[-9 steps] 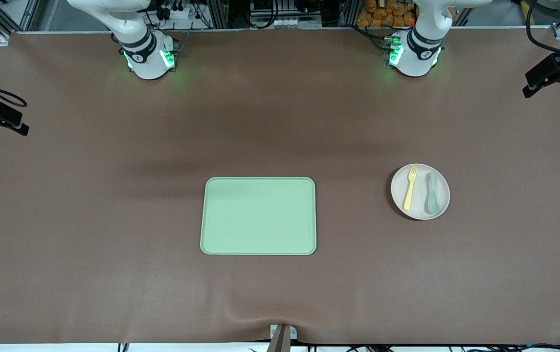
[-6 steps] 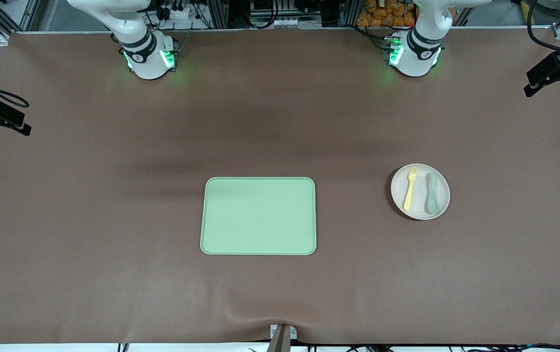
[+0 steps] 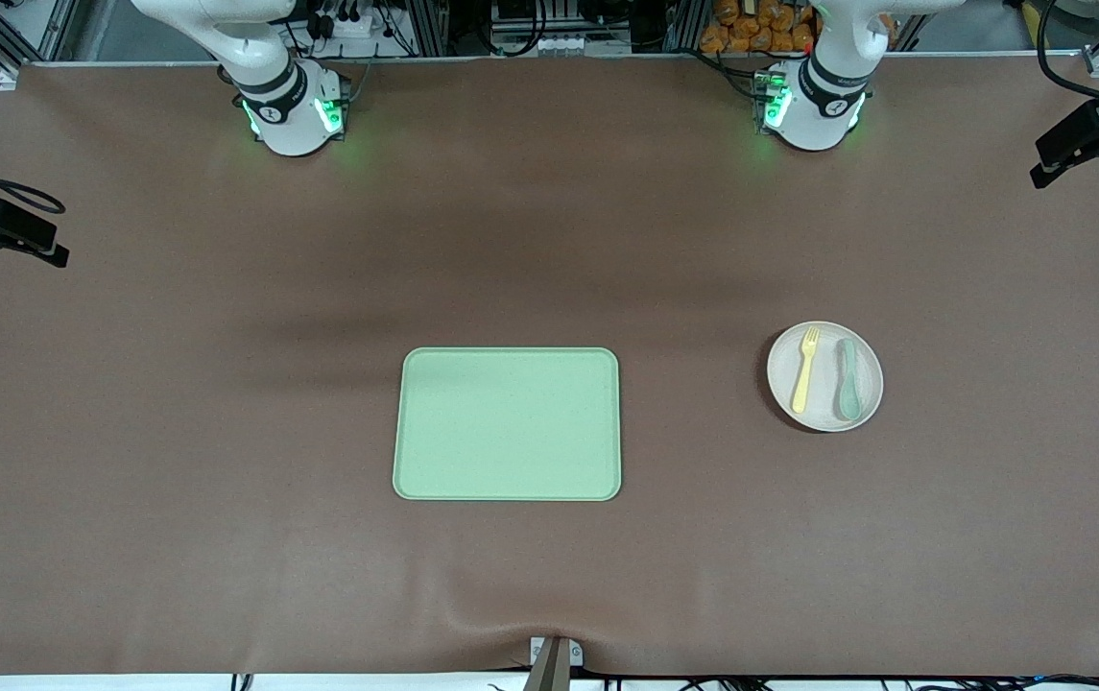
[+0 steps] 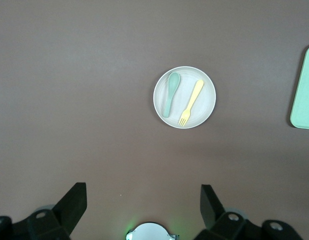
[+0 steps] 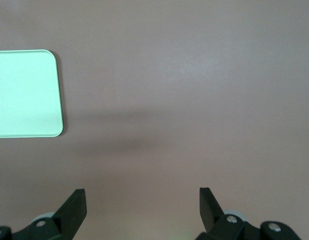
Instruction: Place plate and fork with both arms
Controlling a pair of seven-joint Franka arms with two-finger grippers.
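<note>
The off-white plate (image 3: 823, 415) lies on the brown table toward the left arm's end, with the pale-yellow fork (image 3: 804, 369) on it. My left gripper (image 4: 143, 192) hangs high over the table near its own base, open and empty. From there I look down on the plate (image 4: 180, 117) and fork (image 4: 191, 102). My right gripper (image 5: 142, 197) also hangs high over bare table, open and empty. Both hands show in the front view; the two green-lit bases do too.
A grey-green spoon (image 3: 847, 379) lies on the plate beside the fork. A light-green rectangular tray (image 3: 508, 424) sits mid-table, nearer the front camera than the bases. My dark grippers with their cables (image 3: 7, 235) (image 3: 1091, 139) stand out at both ends of the table.
My dark grippers at both table ends have shifted slightly. Plate, fork, spoon and tray have not moved.
</note>
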